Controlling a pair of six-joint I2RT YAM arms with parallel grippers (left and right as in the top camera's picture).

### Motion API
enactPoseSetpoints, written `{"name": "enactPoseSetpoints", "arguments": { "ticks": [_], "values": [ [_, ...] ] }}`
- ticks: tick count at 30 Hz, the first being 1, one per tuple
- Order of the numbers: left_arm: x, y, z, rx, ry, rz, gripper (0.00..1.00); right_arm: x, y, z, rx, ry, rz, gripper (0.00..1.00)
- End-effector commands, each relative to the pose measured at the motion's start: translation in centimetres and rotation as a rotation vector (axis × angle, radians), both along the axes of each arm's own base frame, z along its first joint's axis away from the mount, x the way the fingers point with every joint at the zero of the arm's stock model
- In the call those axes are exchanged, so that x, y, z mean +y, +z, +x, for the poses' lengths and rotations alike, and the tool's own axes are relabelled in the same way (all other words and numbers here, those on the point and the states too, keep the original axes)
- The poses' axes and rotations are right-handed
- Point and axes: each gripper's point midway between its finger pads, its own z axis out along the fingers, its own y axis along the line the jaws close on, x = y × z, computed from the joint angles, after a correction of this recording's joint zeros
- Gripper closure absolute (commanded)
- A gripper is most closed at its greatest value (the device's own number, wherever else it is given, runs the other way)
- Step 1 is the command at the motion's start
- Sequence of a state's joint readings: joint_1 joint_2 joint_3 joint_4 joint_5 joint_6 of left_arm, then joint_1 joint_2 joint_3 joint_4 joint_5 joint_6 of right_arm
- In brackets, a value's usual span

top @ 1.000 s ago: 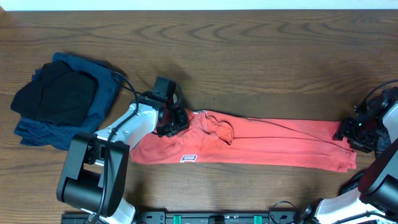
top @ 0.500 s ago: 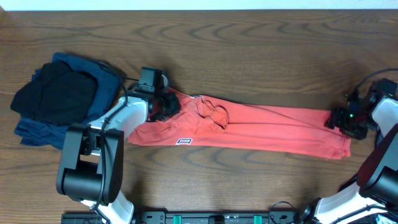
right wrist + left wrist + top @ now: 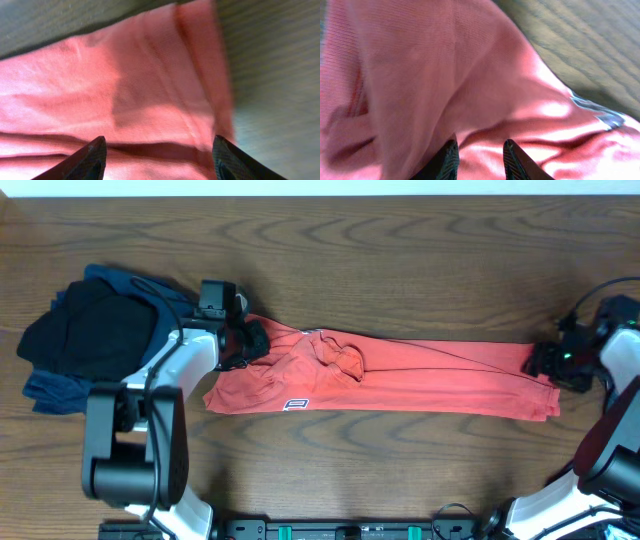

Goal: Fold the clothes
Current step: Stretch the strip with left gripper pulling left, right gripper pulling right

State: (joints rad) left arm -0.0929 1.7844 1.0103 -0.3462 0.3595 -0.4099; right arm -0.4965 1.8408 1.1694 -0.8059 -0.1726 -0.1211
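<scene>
Where it lies stretched across the wooden table (image 3: pixel 400 260), a coral-red T-shirt (image 3: pixel 430 385) has its left end under the partly open left gripper (image 3: pixel 479 159). The right gripper (image 3: pixel 159 155) stands partly open over its right end. Farther left, dark clothes (image 3: pixel 90 340) sit heaped.

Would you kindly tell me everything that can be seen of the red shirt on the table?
The red shirt is soft coral knit, folded lengthwise into a long narrow band lying across the wooden table. A small white label sits by its near edge towards the left, and the cloth is rumpled just beyond it. The left gripper stands partly open over its left end, and the right gripper stands open over its right end.
</scene>
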Motion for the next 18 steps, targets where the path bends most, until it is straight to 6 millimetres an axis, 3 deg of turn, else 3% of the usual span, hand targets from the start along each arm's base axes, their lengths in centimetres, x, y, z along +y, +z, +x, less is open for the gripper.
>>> {"name": "enactPoseSetpoints", "arguments": {
  "ticks": [1,3,7,13,18],
  "values": [
    [0.3,4.5,1.1,-0.12,-0.014,0.007,0.68,-2.0,3.6,1.5,-0.08,0.004,-0.03,0.32],
    [0.3,6.2,0.6,-0.141,-0.005,0.002,0.67,-2.2,4.1,1.0,-0.068,0.043,-0.035,0.32],
    [0.2,8.4,-1.3,-0.13,0.007,-0.011,0.67,-2.0,3.2,-0.5,-0.011,0.075,-0.034,0.31],
    [-0.7,8.3,-3.5,-0.063,-0.026,-0.005,0.62,-1.4,0.6,-2.7,0.063,0.086,-0.026,0.3],
    [-1.3,8.2,-4.0,-0.051,-0.044,-0.004,0.61,-0.5,-1.4,-3.9,0.08,0.112,-0.011,0.31]
  ]
}}
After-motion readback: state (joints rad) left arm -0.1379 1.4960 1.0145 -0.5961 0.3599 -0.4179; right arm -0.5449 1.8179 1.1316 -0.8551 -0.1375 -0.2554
